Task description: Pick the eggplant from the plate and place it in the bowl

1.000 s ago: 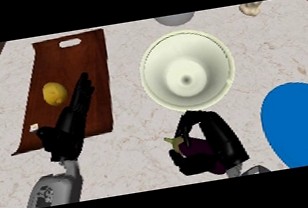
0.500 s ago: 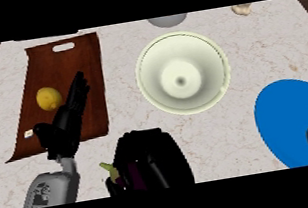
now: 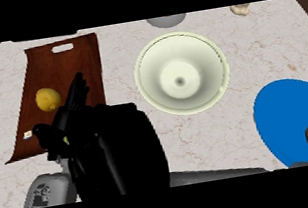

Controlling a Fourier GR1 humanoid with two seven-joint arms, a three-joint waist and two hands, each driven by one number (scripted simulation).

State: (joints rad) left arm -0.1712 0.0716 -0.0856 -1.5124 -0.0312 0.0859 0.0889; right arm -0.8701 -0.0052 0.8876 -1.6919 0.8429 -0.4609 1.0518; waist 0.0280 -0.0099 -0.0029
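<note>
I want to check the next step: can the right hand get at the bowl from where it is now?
Probably yes. The right hand is just below and left of the bowl, and the strip of counter between them holds nothing. The left hand stands further left, over the cutting board, out of the way.

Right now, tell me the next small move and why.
Probably carry the right robot hand rightward and up toward the bowl: it sits low, left of the bowl, overlapping the left robot hand, and the bowl looks empty. The eggplant is mostly hidden in the right hand.

Bowl point(image 3: 181, 73) centre; cutting board point(image 3: 59, 75) left, lemon point(image 3: 48, 99) on it; plate point(image 3: 291, 114) right, near edge.
</note>
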